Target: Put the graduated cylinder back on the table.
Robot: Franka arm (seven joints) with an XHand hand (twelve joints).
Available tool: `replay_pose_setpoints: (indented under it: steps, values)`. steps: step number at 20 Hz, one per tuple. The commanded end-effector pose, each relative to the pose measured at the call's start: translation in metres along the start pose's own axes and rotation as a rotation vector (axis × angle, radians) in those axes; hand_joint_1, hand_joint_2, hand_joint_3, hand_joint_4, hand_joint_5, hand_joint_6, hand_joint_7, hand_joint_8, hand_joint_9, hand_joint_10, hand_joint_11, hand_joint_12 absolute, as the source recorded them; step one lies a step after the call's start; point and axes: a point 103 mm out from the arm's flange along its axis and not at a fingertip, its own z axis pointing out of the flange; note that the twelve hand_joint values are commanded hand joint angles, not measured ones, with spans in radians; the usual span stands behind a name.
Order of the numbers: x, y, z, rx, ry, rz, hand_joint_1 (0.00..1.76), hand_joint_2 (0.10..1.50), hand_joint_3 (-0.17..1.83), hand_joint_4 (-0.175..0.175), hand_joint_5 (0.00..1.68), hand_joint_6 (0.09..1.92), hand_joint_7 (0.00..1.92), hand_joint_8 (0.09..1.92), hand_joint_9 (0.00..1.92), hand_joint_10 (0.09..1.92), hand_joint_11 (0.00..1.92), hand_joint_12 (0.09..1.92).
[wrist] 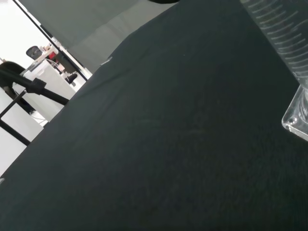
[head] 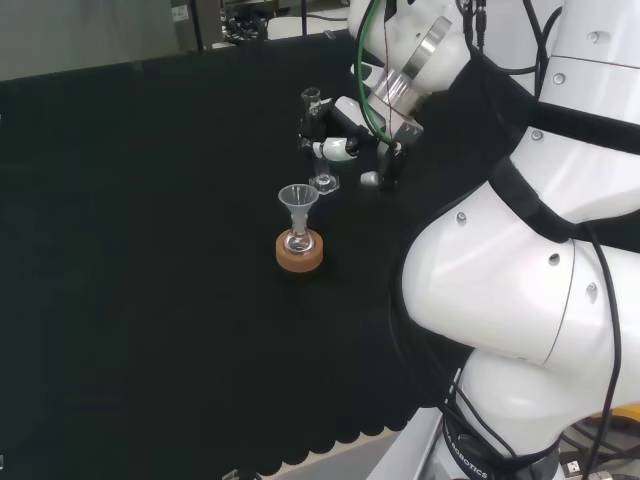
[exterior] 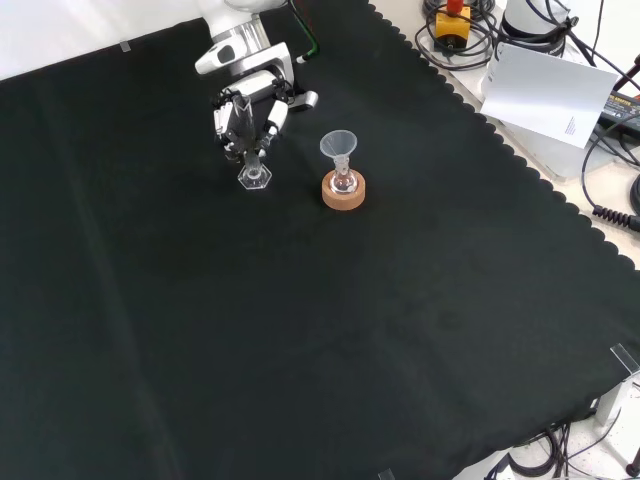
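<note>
The clear graduated cylinder (head: 320,160) stands upright with its hexagonal foot (exterior: 255,179) at the cloth; I cannot tell if it touches. The black and white hand (head: 338,128) has its fingers curled round the cylinder's upper part, and in the front view the hand (exterior: 248,112) comes down from the top onto it. In the wrist view the cylinder's marked wall (wrist: 281,33) and a corner of its foot (wrist: 297,120) are close and large.
A small flask with a clear funnel (head: 298,200) sits on a cork ring (head: 300,254) just beside the cylinder; in the front view the cork ring (exterior: 344,192) lies to the cylinder's right. A white sheet (exterior: 545,85) and cables lie beyond the cloth's scalloped edge.
</note>
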Motion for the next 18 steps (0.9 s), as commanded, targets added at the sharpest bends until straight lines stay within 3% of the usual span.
replay_pose_setpoints:
  steps: [1, 8, 18]
  values:
    - [-0.013, 0.002, 0.01, -0.033, 0.057, 0.03, 1.13, 1.18, 0.0, -0.175, 0.87, 1.19, 0.99, 0.56, 1.3, 0.12, 1.15, 0.78]
    - [-0.021, 0.006, 0.012, -0.06, 0.08, 0.029, 1.13, 1.18, 0.0, -0.175, 0.87, 1.19, 0.99, 0.57, 1.3, 0.12, 1.14, 0.78]
    - [-0.026, 0.007, 0.012, -0.041, 0.073, 0.025, 1.13, 1.18, 0.0, -0.175, 0.87, 1.19, 0.98, 0.57, 1.29, 0.12, 1.14, 0.78]
